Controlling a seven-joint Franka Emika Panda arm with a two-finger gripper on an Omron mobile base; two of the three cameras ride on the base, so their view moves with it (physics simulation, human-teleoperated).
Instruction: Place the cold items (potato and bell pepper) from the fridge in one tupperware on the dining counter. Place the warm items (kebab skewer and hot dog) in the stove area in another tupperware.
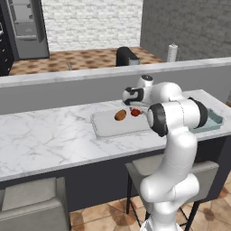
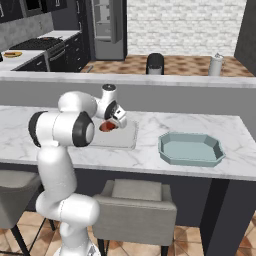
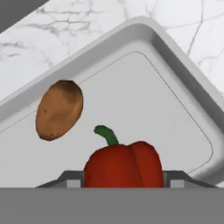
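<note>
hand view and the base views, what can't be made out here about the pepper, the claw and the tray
- Hand view: the bell pepper is cut off at the bottom, so whether it rests on the tray is hidden.
- Left base view: the arm hides the tray's right end.
- Right base view: the arm hides the tray's left end.

Potatoes: one potato (image 1: 120,115) (image 3: 59,109)
Bell peppers: one bell pepper (image 1: 135,112) (image 2: 105,127) (image 3: 124,165)
Rectangular trays: one tupperware (image 1: 108,128) (image 2: 127,140) (image 3: 175,65)
Octagonal containers: another tupperware (image 2: 191,149) (image 1: 215,122)
Benches: one dining counter (image 1: 45,140) (image 2: 200,125) (image 3: 87,17)
Stools: two, grey seats (image 1: 153,167) (image 2: 135,200)
Fridges: one fridge (image 1: 28,27) (image 2: 106,25)
</note>
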